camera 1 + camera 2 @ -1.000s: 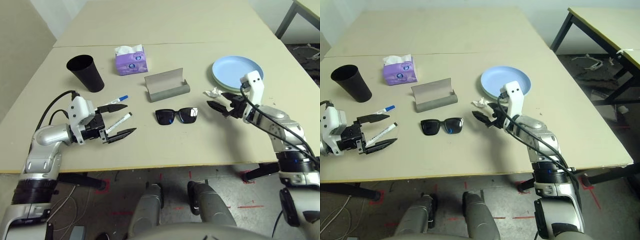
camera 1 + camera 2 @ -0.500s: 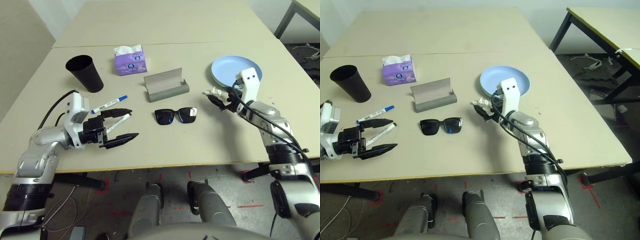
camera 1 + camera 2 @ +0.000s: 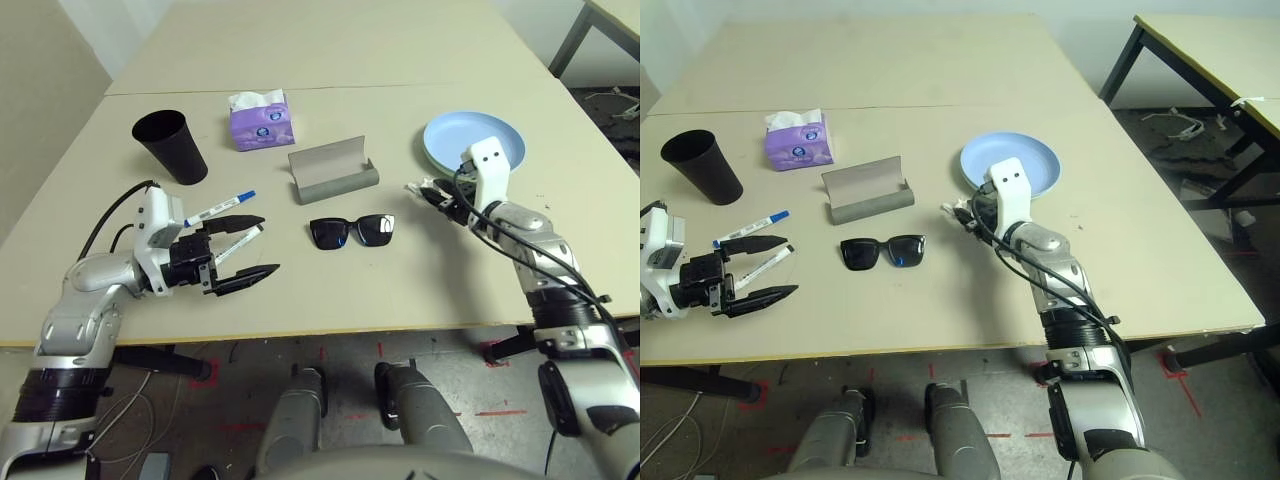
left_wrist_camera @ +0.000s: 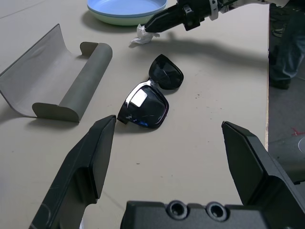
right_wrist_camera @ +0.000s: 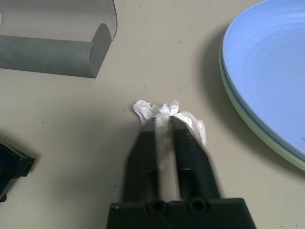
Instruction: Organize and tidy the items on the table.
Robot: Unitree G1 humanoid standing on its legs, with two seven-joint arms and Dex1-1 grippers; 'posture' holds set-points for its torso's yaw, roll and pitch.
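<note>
The pale beige counter [image 3: 330,290] ran wide under both arms, with a seam line crossing it behind the objects and a long bare stretch beyond that seam. Its near edge lay just in front of the left hand [image 3: 240,252], and open surface spread between the black sunglasses [image 3: 351,231] and that edge.

The left hand stood with its fingers spread wide, holding nothing, low over the counter near the front left. Two white markers lay by it: the blue-capped marker [image 3: 218,208] just beyond its upper finger, and the black-capped marker [image 3: 238,243] between the two fingers. Farther back on the left stood the black cup [image 3: 170,145], with a purple tissue box [image 3: 262,121] beside it.

The grey glasses case [image 3: 333,170] lay open near the middle, the sunglasses just in front of it and apart from it.

On the right, the blue plate [image 3: 474,141] sat stacked on the green plate [image 5: 248,119], whose rim showed beneath it. The right hand [image 5: 162,125] had its fingers pressed together on the white tissue wad [image 5: 164,112], which lay on the counter just beside the plates' rim.

Past the counter's right edge was grey floor, with the dark legs of another table [image 3: 1200,45] at the far right.
</note>
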